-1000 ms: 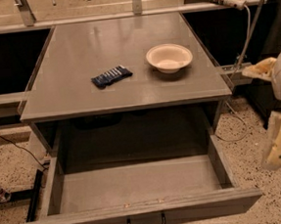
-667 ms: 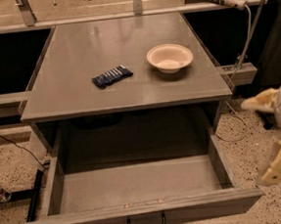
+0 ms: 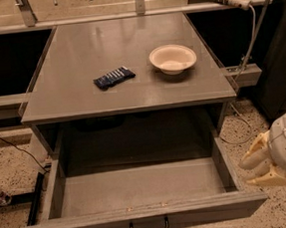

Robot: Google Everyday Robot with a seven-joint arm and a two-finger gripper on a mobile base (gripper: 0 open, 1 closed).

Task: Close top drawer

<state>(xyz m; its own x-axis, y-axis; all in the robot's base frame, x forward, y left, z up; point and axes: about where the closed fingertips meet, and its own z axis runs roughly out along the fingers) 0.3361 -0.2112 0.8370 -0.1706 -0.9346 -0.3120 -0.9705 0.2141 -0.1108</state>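
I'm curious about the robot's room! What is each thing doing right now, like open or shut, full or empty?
top drawer: pulled wide open, nothing inside.
bowl: upright on the tabletop, looks empty.
blue packet: lying flat on the tabletop.
gripper: low, beside the drawer's right side.

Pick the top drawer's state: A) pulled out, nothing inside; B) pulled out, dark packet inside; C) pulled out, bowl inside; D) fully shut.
A: the top drawer stands pulled out with a bare floor. The bowl and the dark packet lie on the tabletop above it, and the gripper is low beside the drawer's right front corner.
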